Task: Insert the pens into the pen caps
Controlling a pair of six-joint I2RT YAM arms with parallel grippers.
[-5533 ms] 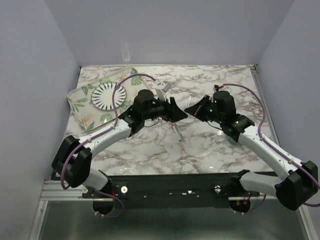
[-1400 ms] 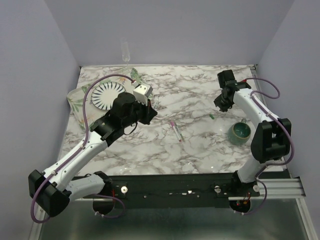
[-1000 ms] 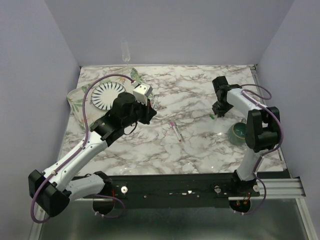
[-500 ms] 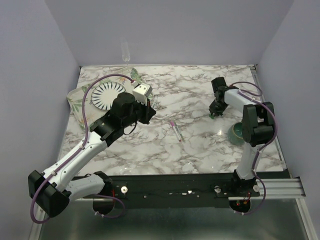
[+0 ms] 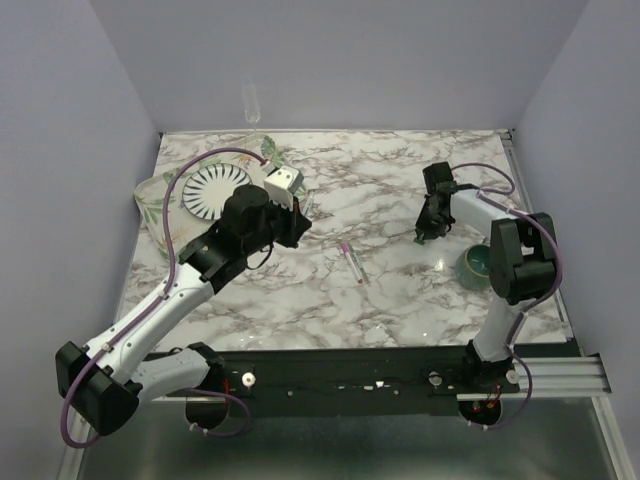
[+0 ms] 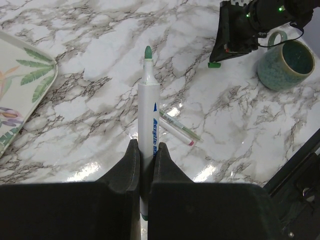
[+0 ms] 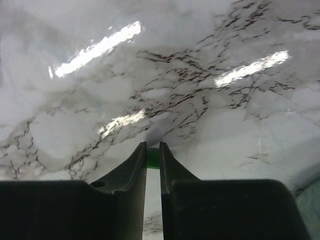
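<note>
While your left gripper (image 6: 146, 146) pinches the green-tipped pen (image 6: 149, 107) by its lower barrel, with the uncapped tip pointing out past the fingers, the right gripper (image 7: 153, 152) is planted on the marble table (image 5: 400, 290) at the far right. Its fingers are only a narrow slit apart, and the green cap (image 7: 153, 158) fills the gap between them.

From overhead, that gripper hides most of the cap. The left wrist camera shows it as a small green stub at the fingertips, down on the marble near the teal mug (image 6: 286, 65). The second pen (image 5: 352, 262), one end pink, lies loose mid-table between the arms. No separate pink cap can be made out.

The step in hand looks to be securing the cap. To do it well, confirm the squeeze is firm before you lift, since so small a part could squirt out or twist. Lift straight up, clear of the mug, then turn the cap's open mouth toward the left arm; which end is open cannot be told from here. Bring the tip and the mouth onto one line before pressing, and push along the pen's axis only.
</note>
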